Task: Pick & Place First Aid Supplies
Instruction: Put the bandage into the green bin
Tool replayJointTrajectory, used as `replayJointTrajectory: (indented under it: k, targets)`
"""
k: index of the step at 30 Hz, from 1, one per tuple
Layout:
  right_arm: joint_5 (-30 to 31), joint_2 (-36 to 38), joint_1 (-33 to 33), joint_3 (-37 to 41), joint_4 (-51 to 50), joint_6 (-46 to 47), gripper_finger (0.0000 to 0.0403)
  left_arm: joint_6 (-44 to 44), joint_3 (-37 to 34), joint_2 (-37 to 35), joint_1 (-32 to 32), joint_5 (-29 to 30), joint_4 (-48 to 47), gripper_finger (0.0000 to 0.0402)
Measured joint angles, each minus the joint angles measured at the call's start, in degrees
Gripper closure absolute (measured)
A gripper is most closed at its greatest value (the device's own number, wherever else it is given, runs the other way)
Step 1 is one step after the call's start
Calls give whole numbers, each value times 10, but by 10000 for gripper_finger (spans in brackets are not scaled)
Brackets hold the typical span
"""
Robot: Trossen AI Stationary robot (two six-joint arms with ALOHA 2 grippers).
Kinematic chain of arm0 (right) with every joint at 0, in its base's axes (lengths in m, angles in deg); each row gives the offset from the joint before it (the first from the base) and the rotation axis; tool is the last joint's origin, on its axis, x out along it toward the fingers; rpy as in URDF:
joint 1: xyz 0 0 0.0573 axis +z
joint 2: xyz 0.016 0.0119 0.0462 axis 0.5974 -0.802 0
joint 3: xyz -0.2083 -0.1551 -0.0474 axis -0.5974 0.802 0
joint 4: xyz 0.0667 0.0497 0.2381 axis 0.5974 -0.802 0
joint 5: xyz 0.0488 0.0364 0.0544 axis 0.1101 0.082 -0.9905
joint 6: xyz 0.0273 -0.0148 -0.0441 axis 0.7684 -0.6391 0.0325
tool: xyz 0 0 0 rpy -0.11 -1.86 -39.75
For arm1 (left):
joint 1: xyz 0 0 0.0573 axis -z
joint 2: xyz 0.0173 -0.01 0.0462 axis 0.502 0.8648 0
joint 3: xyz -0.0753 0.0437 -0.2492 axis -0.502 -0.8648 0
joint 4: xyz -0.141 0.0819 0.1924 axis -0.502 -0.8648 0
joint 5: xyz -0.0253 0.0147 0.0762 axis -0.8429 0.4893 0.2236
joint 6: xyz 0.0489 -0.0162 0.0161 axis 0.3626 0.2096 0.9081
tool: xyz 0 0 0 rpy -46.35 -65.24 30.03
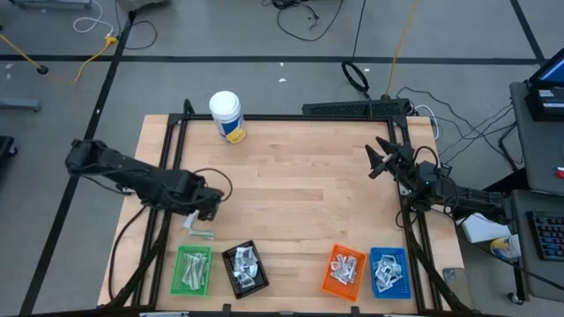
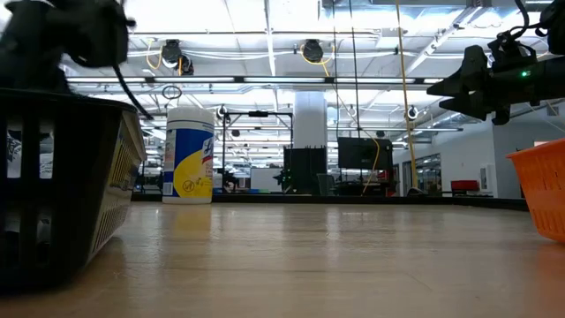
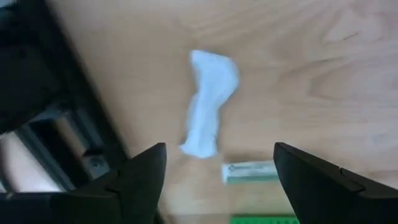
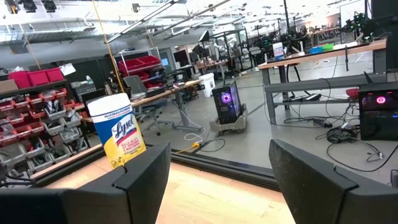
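The left claw (image 3: 214,171), spread, hovers over a crumpled white packet (image 3: 208,102) on the wooden desk (image 1: 300,194); centring it before pinching would help.

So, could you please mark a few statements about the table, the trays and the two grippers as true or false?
1. The white bottle stands upright near the table's far edge. True.
2. The left gripper is clamped on a packet. False: its fingers are open above a white packet lying on the wood.
3. The four trays are empty. False: the green tray and the other three all hold packets.
4. The right gripper is open and holds nothing. True.
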Motion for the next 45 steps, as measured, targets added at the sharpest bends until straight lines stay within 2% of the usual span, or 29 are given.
replayJointTrajectory:
  k: [8,12,16,20,23,34,39,42,45]
  targets:
    - [0,0,0,0,0,0,135,112,-22,69,-84,-51,34,117]
    - [0,0,0,0,0,0,135,153,-24,117,-108,-60,47,115]
    - [0,0,0,0,0,0,135,236,-24,150,-122,-101,95,130]
    - [0,0,0,0,0,0,136,281,-15,174,-124,-122,127,166]
    - [0,0,0,0,0,0,135,284,-8,188,-124,-126,145,204]
    - [0,0,0,0,0,0,136,284,-2,195,-129,-126,169,385]
    - [0,0,0,0,0,0,136,283,10,195,-130,-107,144,396]
    - [0,0,0,0,0,0,135,283,24,174,-144,-73,103,397]
    - [0,0,0,0,0,0,136,267,39,144,-161,-65,62,398]
